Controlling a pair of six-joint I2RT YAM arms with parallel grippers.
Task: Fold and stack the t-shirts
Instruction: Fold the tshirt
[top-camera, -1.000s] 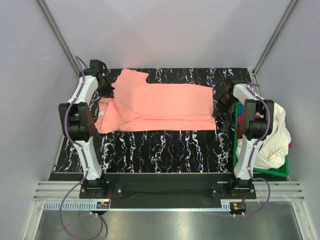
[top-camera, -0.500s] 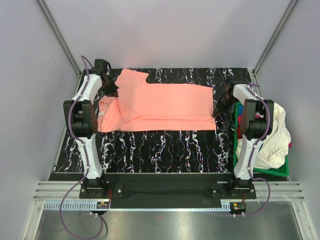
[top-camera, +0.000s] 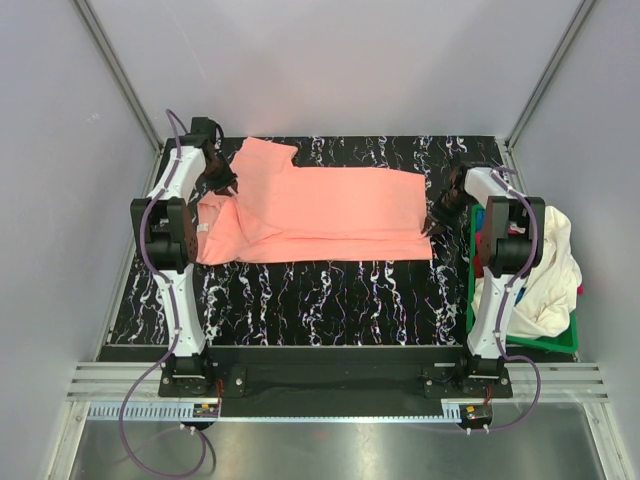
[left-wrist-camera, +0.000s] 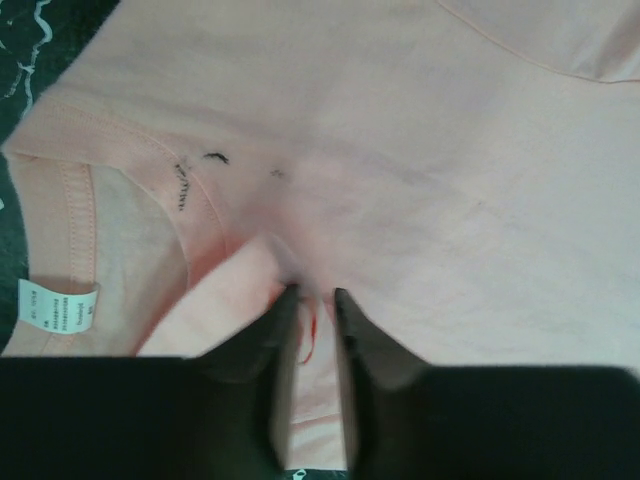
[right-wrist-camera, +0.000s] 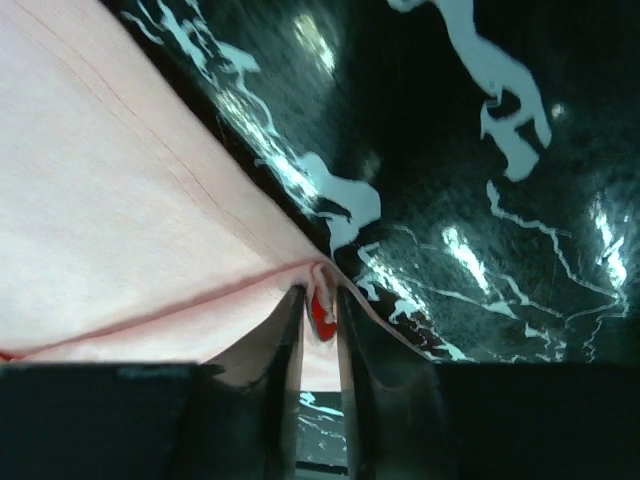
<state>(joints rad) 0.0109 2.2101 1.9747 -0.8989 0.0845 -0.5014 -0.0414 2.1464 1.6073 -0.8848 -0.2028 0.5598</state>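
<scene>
We nudged the salmon-pink t-shirt inward at the collar. Left gripper, right gripper: jaws barely parted on cloth, can't tell if holding.

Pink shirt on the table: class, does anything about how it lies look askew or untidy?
Yes. The pink shirt is folded unevenly: one sleeve sticks out toward the far edge, and the collar end is rumpled. To the right, a cream shirt spills over the green basket's rim.
</scene>
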